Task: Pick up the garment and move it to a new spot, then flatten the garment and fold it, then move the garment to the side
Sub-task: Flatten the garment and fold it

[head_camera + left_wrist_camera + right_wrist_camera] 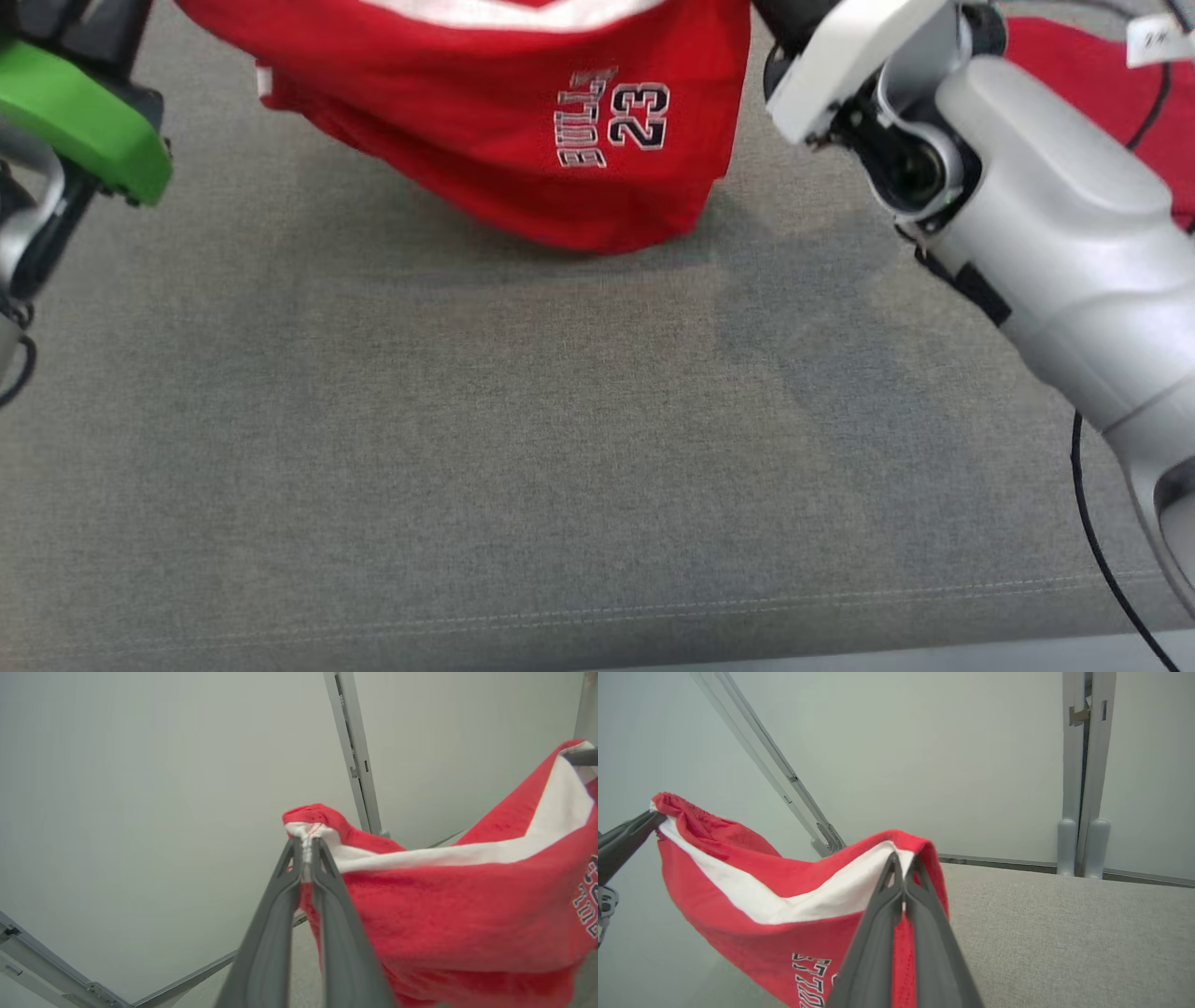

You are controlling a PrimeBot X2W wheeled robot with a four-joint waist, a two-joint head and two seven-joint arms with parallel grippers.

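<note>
A: Head view, go.
B: Red garment (523, 140) at 12 o'clock, slung between both arms. Long axis runs 9 to 3, white band on top, low edge sagging toward 6, "23" print turned sideways. Can't tell if it touches the grey cloth surface (467, 448). Open surface from centre down to its front edge at 6. The left arm (84, 121) is at 10 and the right arm (1027, 215) at 2, with more red cloth (1064, 56) behind it.
A: Left wrist?
B: Dead centre, left gripper (306, 847) clamped tight on the band's corner. Cloth runs off toward 3 and 4. Pale wall (140, 788), frame post (355, 756) at 12.
A: Right wrist?
B: Centre, right gripper (903, 863) pinched onto the band's other end. The garment stretches to 9, where the left gripper's fingers (626, 835) hold it. Surface at 4, wall behind.
</note>
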